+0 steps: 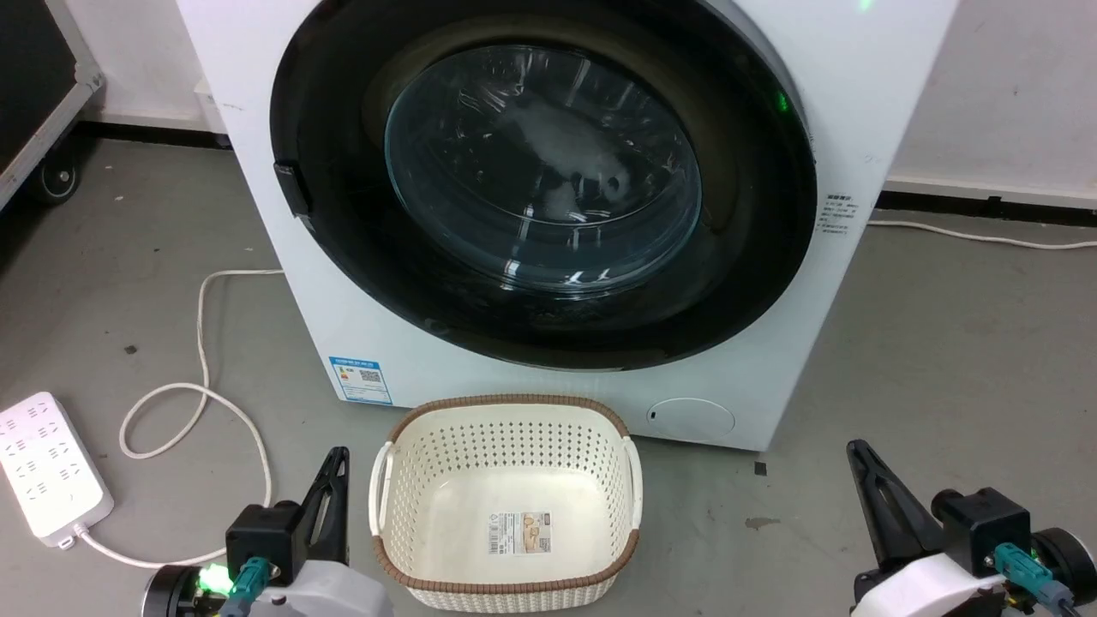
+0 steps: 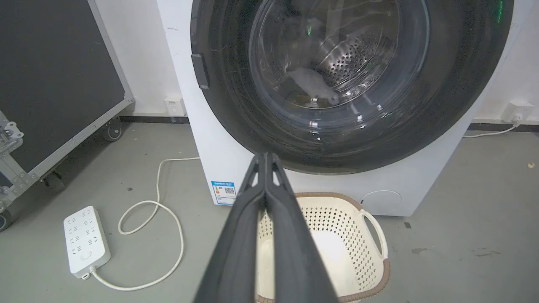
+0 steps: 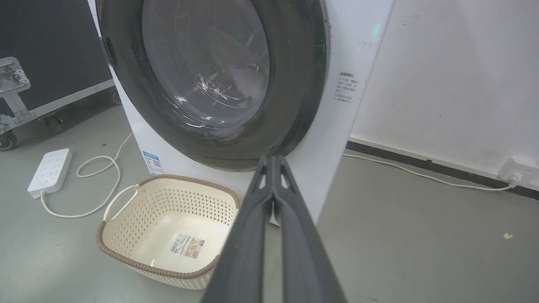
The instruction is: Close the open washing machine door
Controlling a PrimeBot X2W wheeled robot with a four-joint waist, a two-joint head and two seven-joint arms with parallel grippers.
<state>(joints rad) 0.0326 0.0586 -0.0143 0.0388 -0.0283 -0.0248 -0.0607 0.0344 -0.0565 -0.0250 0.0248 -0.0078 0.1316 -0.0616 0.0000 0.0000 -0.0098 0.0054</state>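
Observation:
The white washing machine (image 1: 300, 283) (image 2: 198, 143) (image 3: 337, 139) stands straight ahead. Its round black-framed washing machine door (image 1: 542, 184) (image 2: 349, 80) (image 3: 210, 80) lies flat against the front, glass bowl at its centre, pale laundry showing behind the glass. A black latch tab sits on the door's left rim. My left gripper (image 1: 340, 456) (image 2: 265, 156) is low at the left, shut and holding nothing, well short of the machine. At the lower right my right gripper (image 1: 854, 449) (image 3: 273, 158) is shut too, with nothing in it.
A cream perforated basket (image 1: 506, 420) (image 2: 370, 219) (image 3: 122, 202) with a brown rim sits on the floor before the machine, between my arms. A white power strip (image 1: 43, 467) and its looped cable (image 1: 201, 343) lie at the left. A black wheeled case (image 2: 50, 84) stands far left.

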